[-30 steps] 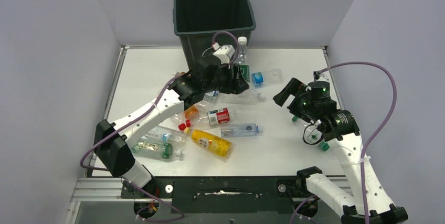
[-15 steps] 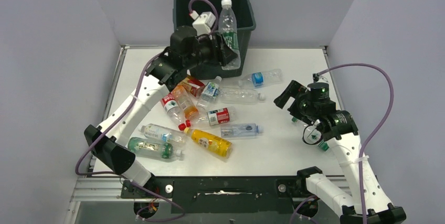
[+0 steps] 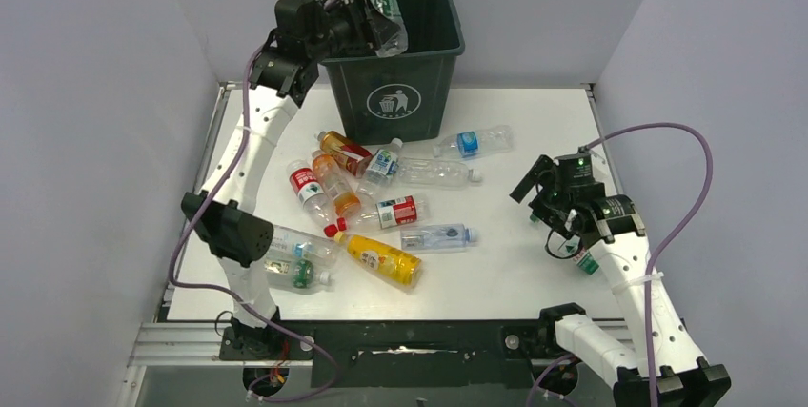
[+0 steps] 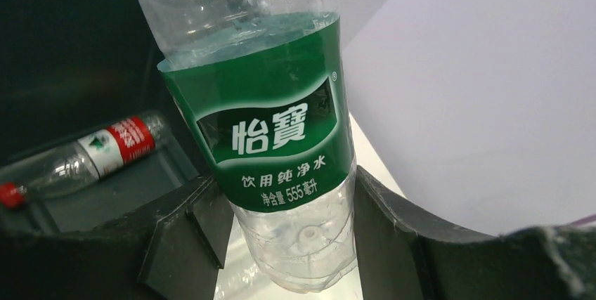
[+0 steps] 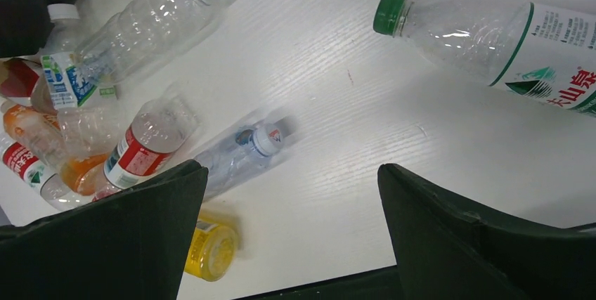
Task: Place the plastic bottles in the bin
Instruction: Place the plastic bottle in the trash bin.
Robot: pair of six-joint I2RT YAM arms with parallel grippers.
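My left gripper (image 3: 367,28) is shut on a clear plastic bottle with a green label (image 3: 381,2), held tilted above the left rim of the dark green bin (image 3: 429,92). In the left wrist view the fingers clamp the base of that bottle (image 4: 281,124), and a red-labelled bottle (image 4: 105,149) lies inside the bin. Several more bottles lie on the table in front of the bin, among them a yellow one (image 3: 384,259) and a blue-capped one (image 3: 469,143). My right gripper (image 3: 534,188) hangs open over the right side of the table, its jaws wide apart (image 5: 292,223) and nothing between them.
A green-capped bottle (image 5: 506,40) lies beside the right arm, mostly hidden under it in the top view. Two more bottles (image 3: 291,259) lie by the left arm's lower link. Grey walls close in the table (image 3: 534,293) on three sides.
The left arm has lifted the green-labelled bottle from in front of the bin up over its rim. The right gripper has drifted slightly toward the near right and stays open.
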